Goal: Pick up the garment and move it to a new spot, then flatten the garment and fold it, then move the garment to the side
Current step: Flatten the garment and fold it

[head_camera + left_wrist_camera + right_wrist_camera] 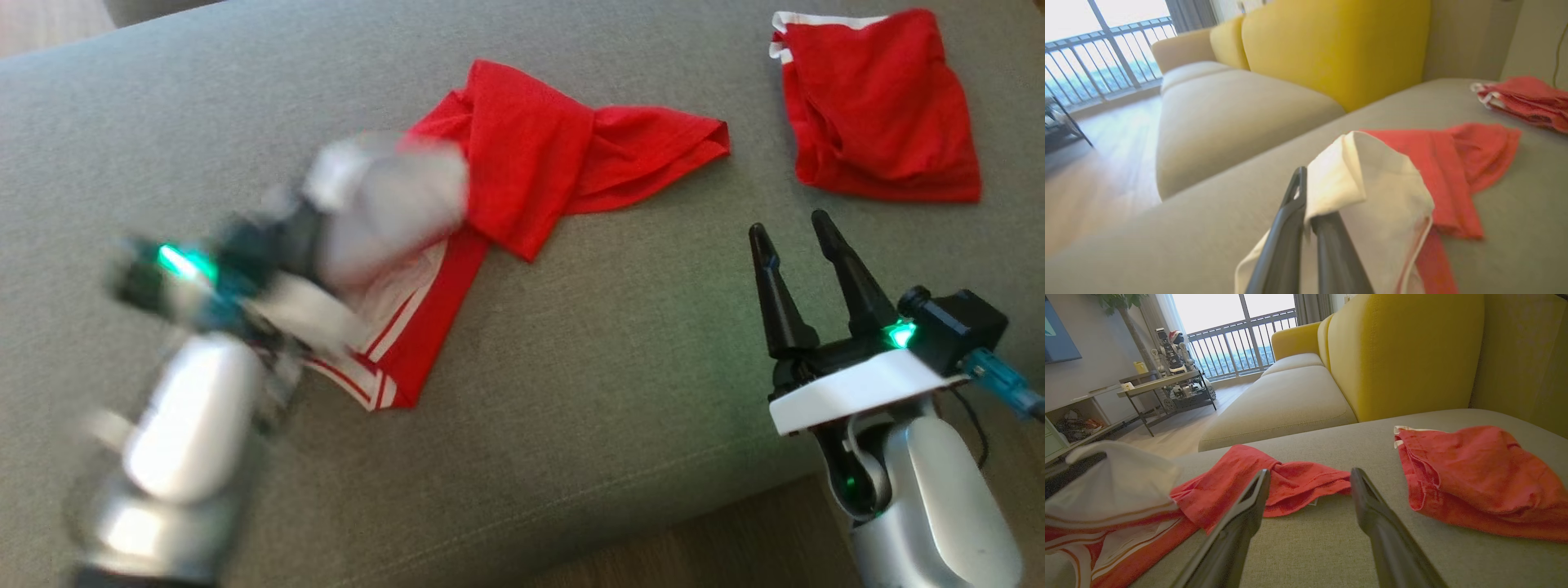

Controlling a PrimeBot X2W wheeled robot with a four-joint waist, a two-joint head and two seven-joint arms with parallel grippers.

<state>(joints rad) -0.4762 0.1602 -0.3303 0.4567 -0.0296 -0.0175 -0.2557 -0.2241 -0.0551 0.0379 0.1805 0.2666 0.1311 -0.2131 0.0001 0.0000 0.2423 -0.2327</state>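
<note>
L gripper (1308,204) is clamping tight on the white panel (1372,183) of the garment (539,155). White cloth is draping over & right of its fingertips, and the red body is trailing beyond them on the sofa seat (612,392). L arm is showing blurred in head view. R gripper (790,226) is hanging spread wide w/ nothing between its fingers. Garment's red tail is lying beyond its tips, toward the left finger's side. A 2nd red piece (882,106) is sitting ahead & right of its right finger, apart from the garment.

Judging by this, flattening is underway. Doing it well means:
- flipping the white panel open while the rest is staying on the seat, not dragging it
- keeping the pinch firm, since only an edge fold seems caught
- keeping it away from the 2nd piece so they aren't tangling
</note>
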